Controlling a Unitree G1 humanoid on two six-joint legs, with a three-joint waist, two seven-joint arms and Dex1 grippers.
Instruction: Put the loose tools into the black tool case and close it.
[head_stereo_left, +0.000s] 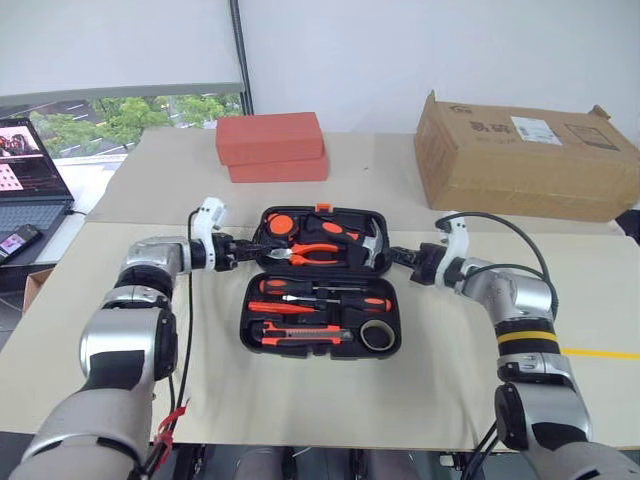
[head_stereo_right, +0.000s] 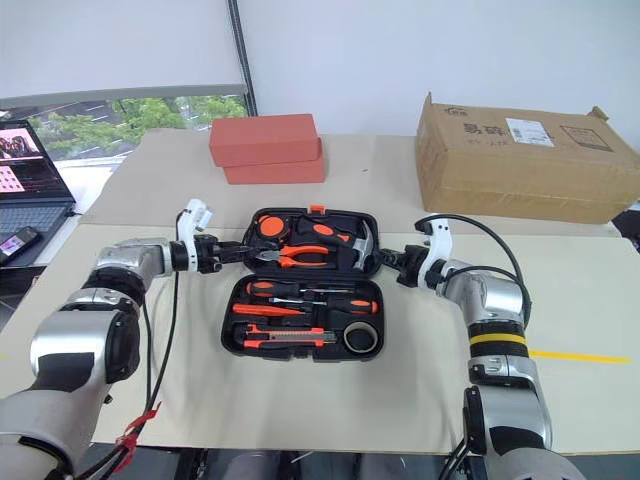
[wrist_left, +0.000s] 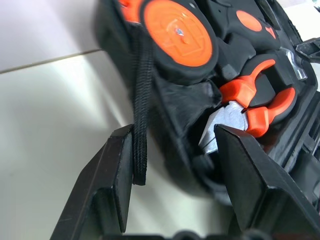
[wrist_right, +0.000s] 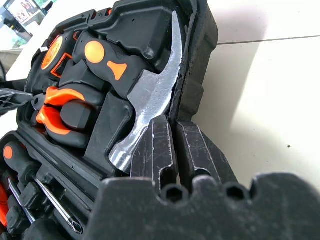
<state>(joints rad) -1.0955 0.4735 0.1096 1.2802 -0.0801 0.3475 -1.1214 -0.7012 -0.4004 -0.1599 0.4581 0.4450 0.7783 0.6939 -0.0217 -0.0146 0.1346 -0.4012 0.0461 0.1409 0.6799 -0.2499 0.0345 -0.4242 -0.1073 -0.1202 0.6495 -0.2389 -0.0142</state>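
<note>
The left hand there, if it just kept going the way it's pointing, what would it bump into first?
Most likely the rim of the black tool case: the left hand has its open fingers straddling that edge, with the pliers just beyond.

Open jaws astride black tool case (wrist_left: 185, 100) rim

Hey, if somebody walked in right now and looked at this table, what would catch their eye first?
The open black plastic tool case in the middle of the beige table, with orange-handled tools seated in its slots. The left end effector and the right end effector sit at opposite sides of its raised lid. Behind, two stacked red rectangular boxes and a brown cardboard box stand out.
</note>
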